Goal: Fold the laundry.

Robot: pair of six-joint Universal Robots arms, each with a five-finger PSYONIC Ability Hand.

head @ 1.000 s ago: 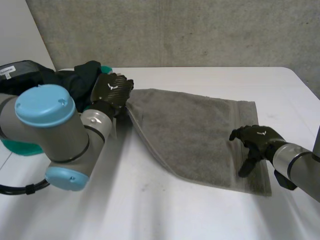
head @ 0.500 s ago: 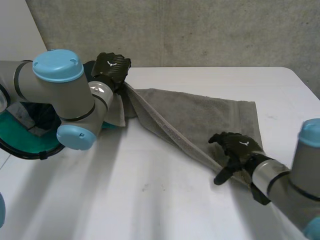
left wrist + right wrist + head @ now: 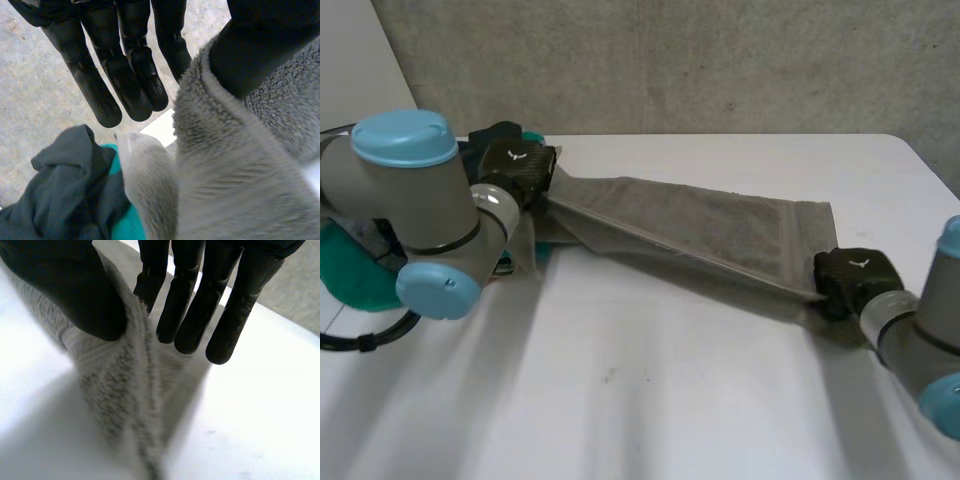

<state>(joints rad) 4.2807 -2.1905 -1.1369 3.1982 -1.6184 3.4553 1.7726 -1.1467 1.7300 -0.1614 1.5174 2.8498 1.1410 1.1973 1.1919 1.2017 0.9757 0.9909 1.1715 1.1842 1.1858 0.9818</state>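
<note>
— What sort of place are we in?
— A robotics test lab, we'd say: a bare grey concrete wall (image 3: 720, 60) behind a plain white desk (image 3: 650, 400), and grey-jointed robot arms with light-blue caps (image 3: 410, 190) reaching over it.

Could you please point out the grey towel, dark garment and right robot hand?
grey towel (image 3: 720, 225): head view, flat middle.
dark garment (image 3: 65, 200): left wrist view, bunched folds.
right robot hand (image 3: 855, 275): head view, its back.
</note>
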